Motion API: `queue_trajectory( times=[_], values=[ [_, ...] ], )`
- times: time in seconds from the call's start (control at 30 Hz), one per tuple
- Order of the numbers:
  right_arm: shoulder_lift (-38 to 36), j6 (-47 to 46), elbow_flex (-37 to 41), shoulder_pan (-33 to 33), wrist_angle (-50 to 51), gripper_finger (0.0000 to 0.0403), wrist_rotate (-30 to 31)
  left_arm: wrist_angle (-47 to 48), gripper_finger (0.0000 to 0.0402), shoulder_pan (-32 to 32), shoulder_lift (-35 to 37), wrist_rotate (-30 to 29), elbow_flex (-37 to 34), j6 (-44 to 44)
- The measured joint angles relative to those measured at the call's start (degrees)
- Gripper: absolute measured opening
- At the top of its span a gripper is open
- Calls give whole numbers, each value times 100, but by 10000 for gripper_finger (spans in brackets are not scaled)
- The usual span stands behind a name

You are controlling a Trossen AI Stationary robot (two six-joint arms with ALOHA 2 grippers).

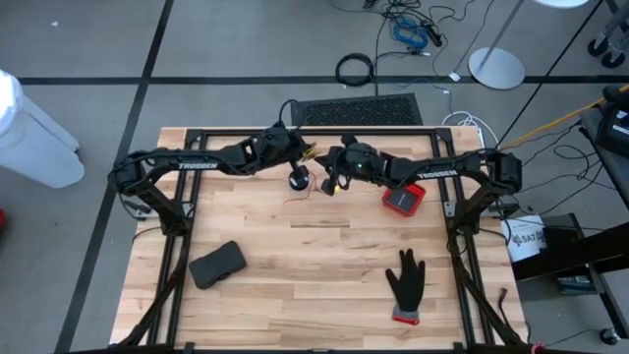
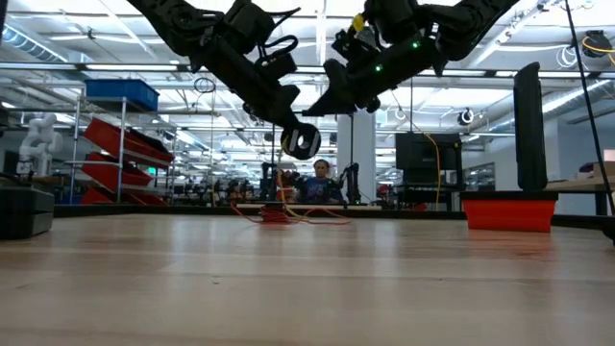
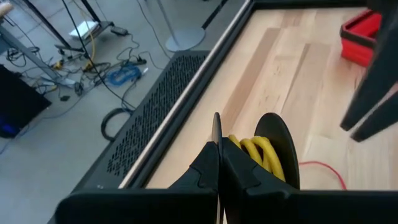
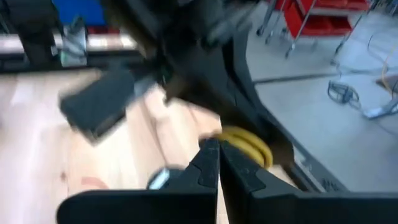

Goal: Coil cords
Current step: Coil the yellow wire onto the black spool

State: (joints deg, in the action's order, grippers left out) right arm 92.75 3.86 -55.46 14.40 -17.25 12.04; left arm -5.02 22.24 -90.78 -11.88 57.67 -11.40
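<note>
Left gripper [image 1: 298, 157]: pinching spool [image 1: 297, 179] of yellow cord [image 3: 258, 152], near table's [image 1: 324, 285] far edge.
Right gripper [image 1: 329, 169]: jaws pressed together, just beside.
Red cord [image 2: 288, 215]: on tabletop.

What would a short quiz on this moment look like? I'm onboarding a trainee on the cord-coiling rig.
1. True or false: the black spool with yellow cord is resting on the table.
2. Which lies near the table's front right edge: A) black glove, B) red box, C) dark pad?
3. Fill in: the left gripper and the right gripper are both ____.

Key: 1. False, it hangs in the air below the arms in the low view. 2. A. 3. Shut.
</note>
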Motion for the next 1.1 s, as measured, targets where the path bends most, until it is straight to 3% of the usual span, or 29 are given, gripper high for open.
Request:
queue_trajectory(
  times=[0.27, 0.53, 0.83, 1.1],
  values=[
    [2, -5, 841, -38, -712, 21, -162, 33, 0, 0, 0, 2, 0, 0],
    [241, 162, 1824, 191, -2721, 81, -179, -48, 0, -4, 2, 129, 2, 63],
    [1697, -233, 1737, 715, -4573, 109, -1088, -61, 0, -93, 9, 516, 235, 357],
    [2710, -120, 1182, 736, -5461, 109, -1224, -55, 0, -242, 38, 566, 269, 363]
  ],
)
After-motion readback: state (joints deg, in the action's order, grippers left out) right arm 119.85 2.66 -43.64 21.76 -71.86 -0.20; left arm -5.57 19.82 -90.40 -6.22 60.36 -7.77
